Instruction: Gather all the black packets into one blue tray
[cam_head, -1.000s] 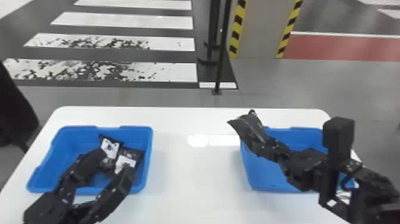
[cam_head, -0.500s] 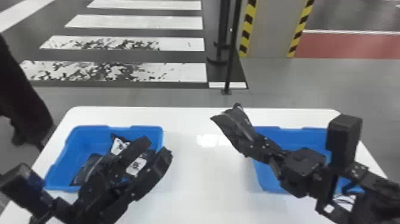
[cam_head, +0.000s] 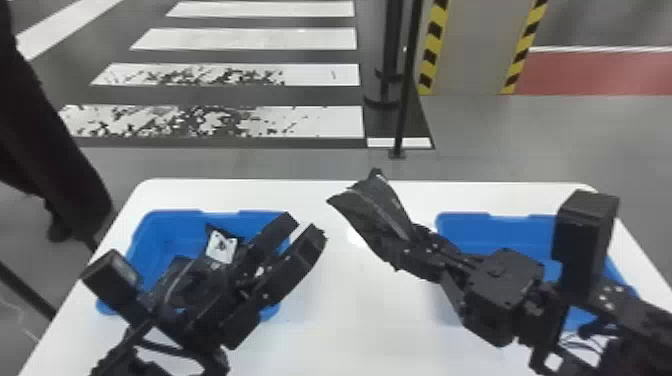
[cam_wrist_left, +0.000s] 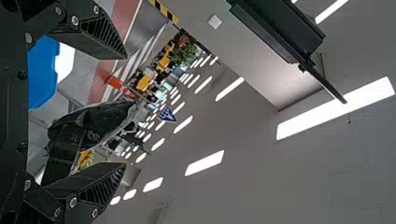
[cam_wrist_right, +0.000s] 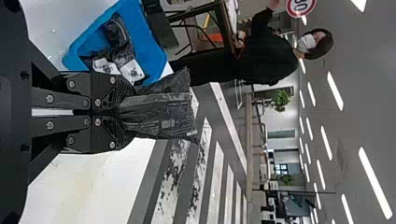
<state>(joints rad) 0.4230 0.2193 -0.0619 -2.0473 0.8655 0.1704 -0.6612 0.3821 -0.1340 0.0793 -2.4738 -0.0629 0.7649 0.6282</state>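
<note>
Packet (cam_head: 372, 210), centre of frame, gripped in right pincer (cam_head: 407, 240). Left pincer (cam_head: 304, 225), spread open, has swung from over blue tray (cam_head: 162, 235) at lower left toward centre. Handover likely, then release beside packets (cam_head: 221, 247) already inside.

This looks like a large indoor test hall or robotics lab, laid out partly like a street: a striped crosswalk (cam_head: 270, 38) and a red strip (cam_head: 600, 72) mark the grey floor (cam_head: 550, 135), beside a pillar (cam_head: 470, 50) edged in yellow-and-black hazard bands. The wrist views show a round red-rimmed road sign (cam_wrist_right: 301, 5), an orange cone (cam_wrist_left: 116, 85), a leafy plant (cam_wrist_right: 281, 100) and long rows of ceiling lights (cam_wrist_right: 375, 183) running far back.
</note>
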